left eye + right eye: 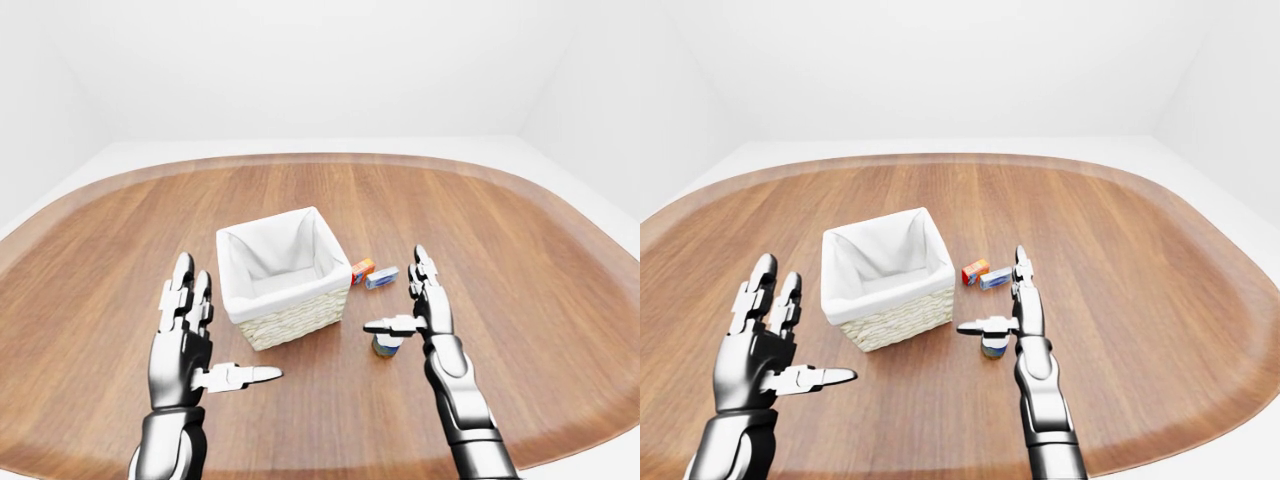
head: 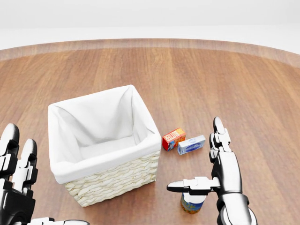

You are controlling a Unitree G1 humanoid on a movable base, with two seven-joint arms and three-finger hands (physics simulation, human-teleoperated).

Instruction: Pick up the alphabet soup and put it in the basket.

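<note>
A wide wooden desk [image 1: 480, 230] with rounded edges fills all three views. Near its middle stands the basket [image 2: 110, 180], woven, with a white cloth lining; it is upright and nothing shows inside.

The soup [image 2: 192, 204], a small can standing upright on the desk, sits to the lower right of the basket in the head view, near it but not touching. Its top is partly covered by the thumb of the right robot hand [image 2: 220, 173].

That right robot hand is spread open: its fingers [image 2: 219, 133] point toward the top of the view and the thumb juts out to the left, over the can. The palm stands just to the right of the can. Whether the thumb touches the lid cannot be told, and the fingers do not close on anything.

The left robot hand [image 1: 190, 335] is open too, fingers straight up and thumb out to the right. It hovers over bare desk to the lower left of the basket and holds nothing.

Above the can in the head view, just right of the basket, lie two small boxes: an orange-red one [image 2: 174, 138] and a pale blue one [image 2: 191, 145], side by side and nearly touching.
</note>
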